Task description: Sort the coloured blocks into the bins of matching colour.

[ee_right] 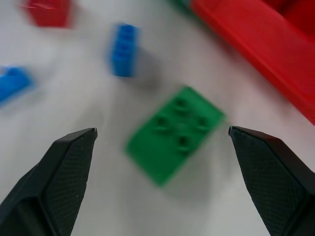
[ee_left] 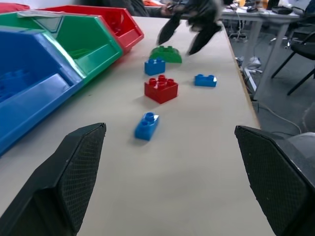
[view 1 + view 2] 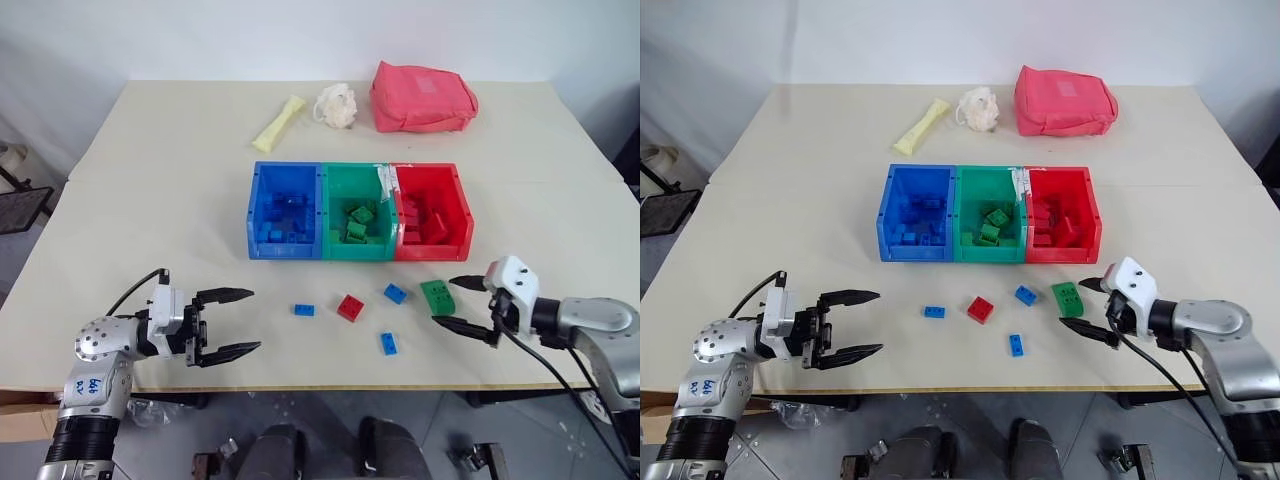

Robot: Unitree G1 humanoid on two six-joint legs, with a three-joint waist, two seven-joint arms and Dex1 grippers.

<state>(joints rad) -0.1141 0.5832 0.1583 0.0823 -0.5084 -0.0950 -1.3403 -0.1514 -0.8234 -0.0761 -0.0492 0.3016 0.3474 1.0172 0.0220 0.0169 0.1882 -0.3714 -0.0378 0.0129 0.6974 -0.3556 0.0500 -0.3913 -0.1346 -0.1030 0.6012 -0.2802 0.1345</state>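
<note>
The green block [image 3: 437,295] lies loose on the bench [image 3: 150,200], just in front of the red bin [image 3: 462,215]. The right claw [image 3: 458,302], spread wide and empty, is just beside it; its long axis runs askew between the fingers. The left claw [image 3: 228,322], also spread, sits well apart.

Loose blocks [image 3: 350,306] on table [image 3: 150,180] before bins [image 3: 360,212]; bag [image 3: 422,98] behind.

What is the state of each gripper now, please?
Left gripper: open, holding nothing.
Right gripper: open, holding nothing, beside the green block.
</note>
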